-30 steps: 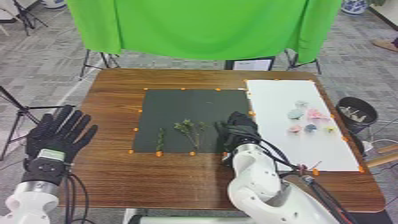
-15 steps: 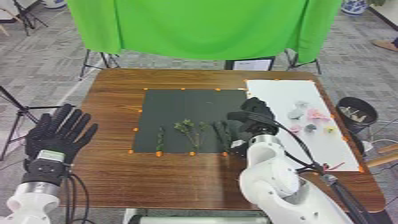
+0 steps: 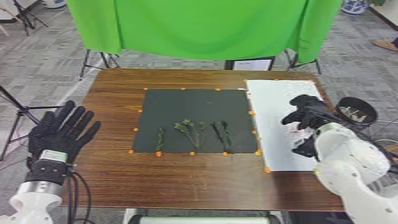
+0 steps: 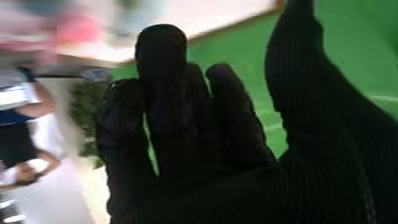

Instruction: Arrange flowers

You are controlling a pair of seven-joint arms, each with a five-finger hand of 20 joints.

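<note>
Gathering seems your step now: with the black-gloved right hand (image 3: 309, 112) straight-fingered and empty over the white rectangular sheet (image 3: 274, 102), next pinch the soft pink flower (image 4: 78, 27) there, to join the green leafy stems (image 3: 187, 125) on the dark mat (image 3: 195, 104).

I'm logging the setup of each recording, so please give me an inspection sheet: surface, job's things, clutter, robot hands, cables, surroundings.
Surface: brown wooden table with a dark mat and, right of it, a white sheet.
Job's things: green stems on the dark mat; pink flowers, blurred, in the right wrist view.
Clutter: small orange markers along mat and sheet edges.
Robot hands: left robot hand open at the table's left edge; right robot hand open, over the white sheet.
Cables: black cables beside the left arm.
Surroundings: green cloth behind; bin at right.
</note>
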